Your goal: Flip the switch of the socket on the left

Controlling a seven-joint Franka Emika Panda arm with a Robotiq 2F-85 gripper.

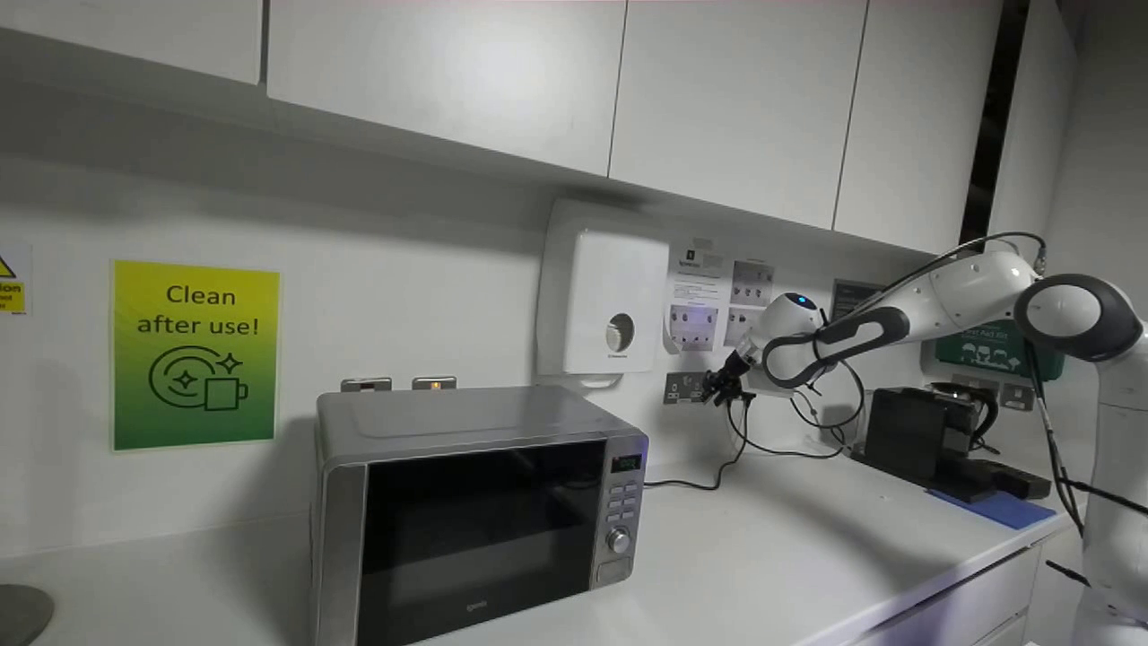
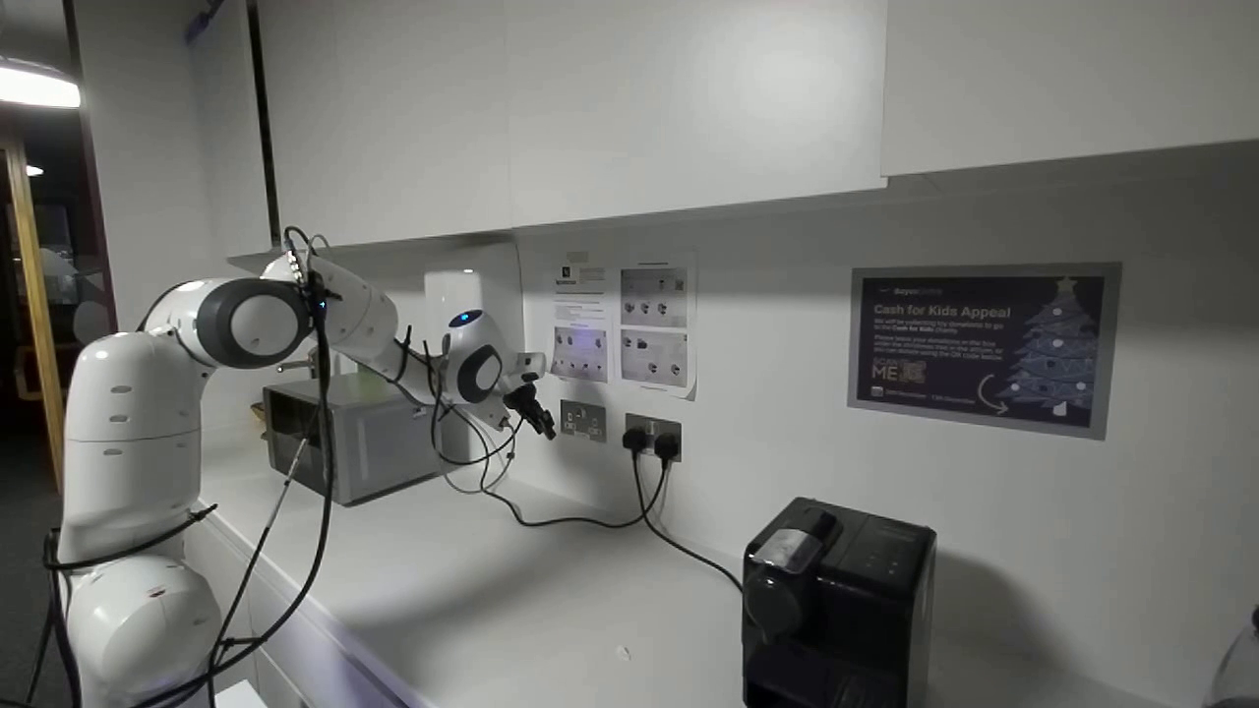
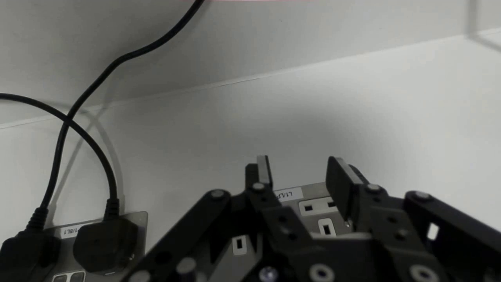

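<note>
In the wrist view the jaws stand apart, empty, and mask much of the left socket (image 3: 311,220), so a blind push might miss its switch or jam them. In an exterior view the socket (image 2: 583,420) sits at three o'clock from them; in an exterior view the microwave (image 1: 484,507), at eight o'clock, looks too dark to show contents.

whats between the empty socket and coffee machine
In an exterior view, between the empty socket and coffee machine: another socket with two plugs, cords below.
</note>
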